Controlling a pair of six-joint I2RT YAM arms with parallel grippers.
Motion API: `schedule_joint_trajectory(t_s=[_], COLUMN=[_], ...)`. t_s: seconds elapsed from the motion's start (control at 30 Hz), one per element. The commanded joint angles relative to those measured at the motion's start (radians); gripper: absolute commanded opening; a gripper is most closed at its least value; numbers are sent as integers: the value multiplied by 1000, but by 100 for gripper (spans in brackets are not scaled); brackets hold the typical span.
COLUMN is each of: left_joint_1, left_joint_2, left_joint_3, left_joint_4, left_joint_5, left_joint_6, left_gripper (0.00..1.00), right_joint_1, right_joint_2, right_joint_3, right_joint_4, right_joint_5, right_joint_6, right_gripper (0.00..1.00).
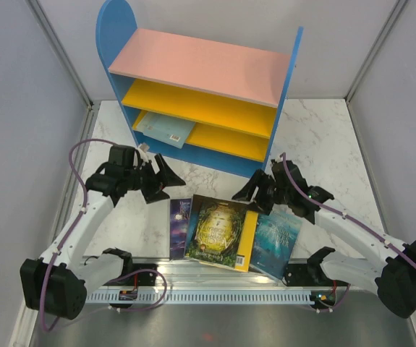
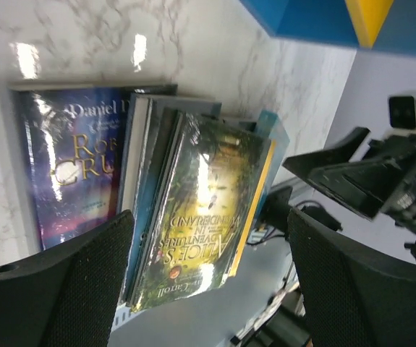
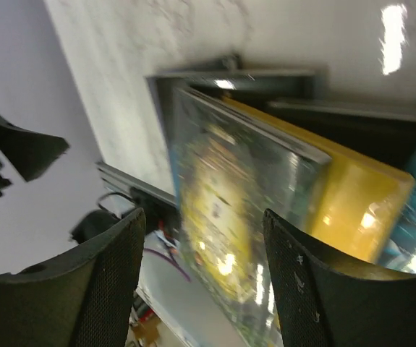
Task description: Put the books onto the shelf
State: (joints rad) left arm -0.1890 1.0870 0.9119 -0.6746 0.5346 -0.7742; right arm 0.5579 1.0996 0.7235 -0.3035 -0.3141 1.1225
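Left gripper (image 1: 162, 181) hovers over the desk (image 1: 323, 144) just in front of the shelf's left end. Its jaws are spread wide with nothing in them, and in the left wrist view both black fingers (image 2: 77, 289) stand clear of the pile. Behind it, a light blue book (image 1: 164, 129) lies flat on the left part of the lower yellow board of the shelf (image 1: 200, 65). The shelf stands upright at the back centre, with blue sides and a pink top. The rest of the books are in a loose pile at the near edge of the desk, between the two arms. Leftmost is a purple book (image 1: 179, 225), cover up. An Alice book (image 1: 218, 230) lies on top of the pile and overlaps the purple book's right edge; can't tell if it lies flat or slightly tipped. A yellow book (image 1: 249, 242) sticks out from under its right side. Right gripper (image 1: 254, 195) sits just above the pile's far right corner, jaws apart, gripping nothing. The right wrist view is blurred, but the fingers are on either side of the view and off the covers. Farthest right is a teal book (image 1: 276, 242), partly under the pile and angled toward the right arm.
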Motion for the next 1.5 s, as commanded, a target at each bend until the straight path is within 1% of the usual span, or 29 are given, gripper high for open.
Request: schedule_joint_trajectory(t_s=[0.0,0.07,0.1,0.2,0.3,0.37,0.4,0.47,0.5,0.57,0.67,0.87,0.9,1.0,1.1,1.2,1.23,1.33,1.4,1.47], left_joint_1=[-58,-101,-118,-171,-200,-219,-225,-233,-233,-233,-233,-233,-233,-233,-231,-231,-231,-228,-227,-227], left_joint_2=[-65,-87,-90,-85,-68,-53,-46,-27,-21,-15,-16,-85,-94,-121,-148,-196,-208,-262,-294,-309], left_joint_3=[-112,-189,-211,-264,-291,-309,-320,-364,-384,-444,-494,-545,-551,-565,-558,-544,-539,-496,-446,-391], left_joint_4=[75,113,136,159,173,193,205,262,291,369,412,414,412,385,336,296,285,218,164,110], left_joint_5=[77,128,131,119,111,111,119,136,162,182,200,200,197,186,173,163,159,137,111,94], left_joint_6=[66,47,41,32,30,29,24,6,-3,-37,-63,-83,-85,-82,-65,-73,-79,-82,-82,-76], left_gripper=[89,89,89,89,89,89,89,89,89,89,88,86,86,84,76,66,60,55,55,49], right_joint_1=[60,114,131,184,235,269,278,299,309,330,355,404,408,421,439,454,455,456,455,455], right_joint_2=[-72,-102,-107,-101,-83,-78,-76,-75,-75,-75,-78,-55,-41,49,118,150,155,154,145,134], right_joint_3=[-87,-122,-157,-185,-203,-242,-259,-295,-333,-364,-420,-519,-522,-489,-449,-434,-432,-434,-441,-447], right_joint_4=[-140,-128,-114,-71,-46,-2,60,130,194,245,326,507,539,563,586,621,624,618,610,604], right_joint_5=[23,55,61,87,125,138,139,142,145,161,181,210,211,202,193,190,185,181,182,182], right_joint_6=[-26,14,54,89,109,155,172,232,253,299,348,425,422,401,367,355,352,347,349,350], right_gripper=[70,71,71,71,71,71,71,71,71,72,72,68,67,63,61,60,60,59,59,58])
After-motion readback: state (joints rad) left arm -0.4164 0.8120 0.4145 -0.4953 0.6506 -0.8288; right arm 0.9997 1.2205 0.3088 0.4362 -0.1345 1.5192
